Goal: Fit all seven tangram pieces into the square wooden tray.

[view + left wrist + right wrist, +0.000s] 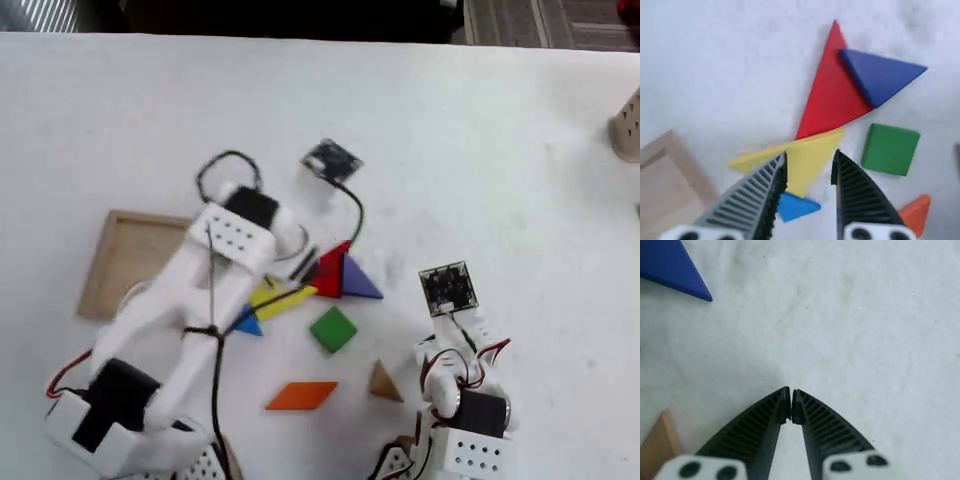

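The square wooden tray (128, 258) lies at the left, partly under my left arm. A red triangle (331, 271), a blue triangle (360, 283), a yellow triangle (281, 299), a small blue triangle (249, 324), a green square (333, 328), an orange parallelogram (301, 395) and a tan triangle (383, 381) lie loose on the white table. My left gripper (809, 160) is open, low over the yellow triangle (802, 155), one finger on each side of its tip. My right gripper (790, 395) is shut on nothing above bare table, between the blue triangle (670, 265) and the tan triangle (660, 450).
The left arm's cable (352, 205) loops over the table behind the red triangle. A pale perforated object (627, 125) stands at the far right edge. The tray's corner (667, 170) is close beside the left gripper.
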`<control>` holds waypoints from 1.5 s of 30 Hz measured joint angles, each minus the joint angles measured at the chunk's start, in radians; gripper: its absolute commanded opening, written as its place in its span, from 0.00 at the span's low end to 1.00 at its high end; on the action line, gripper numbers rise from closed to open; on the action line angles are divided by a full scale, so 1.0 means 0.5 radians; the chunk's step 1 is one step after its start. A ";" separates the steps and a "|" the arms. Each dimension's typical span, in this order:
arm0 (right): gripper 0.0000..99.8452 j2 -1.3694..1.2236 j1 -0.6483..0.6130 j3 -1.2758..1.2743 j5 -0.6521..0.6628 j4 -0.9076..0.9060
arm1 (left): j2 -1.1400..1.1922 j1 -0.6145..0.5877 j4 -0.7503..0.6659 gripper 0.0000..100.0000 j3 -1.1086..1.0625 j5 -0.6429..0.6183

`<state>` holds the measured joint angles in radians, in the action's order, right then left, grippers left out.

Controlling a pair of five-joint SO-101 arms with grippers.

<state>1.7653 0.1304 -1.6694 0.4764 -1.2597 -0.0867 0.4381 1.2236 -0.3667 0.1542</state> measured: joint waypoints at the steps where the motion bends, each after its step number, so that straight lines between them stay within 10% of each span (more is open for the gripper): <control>1: 0.02 0.000 0.000 0.000 0.000 0.000 | 0.000 0.055 -0.061 0.16 -0.006 -0.074; 11: 0.02 0.000 0.015 0.000 0.000 0.000 | 0.031 0.310 -0.399 0.34 -0.006 -0.884; 19: 0.02 0.000 0.015 0.000 0.000 0.000 | 0.414 0.307 -0.427 0.30 -0.006 -1.191; 45: 0.02 0.000 0.015 0.000 0.000 0.000 | 0.951 0.365 -0.353 0.29 0.402 -1.255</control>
<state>1.7653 0.1381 -1.6694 0.4764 -1.2597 0.3890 0.6206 1.0472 -0.1657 -0.4733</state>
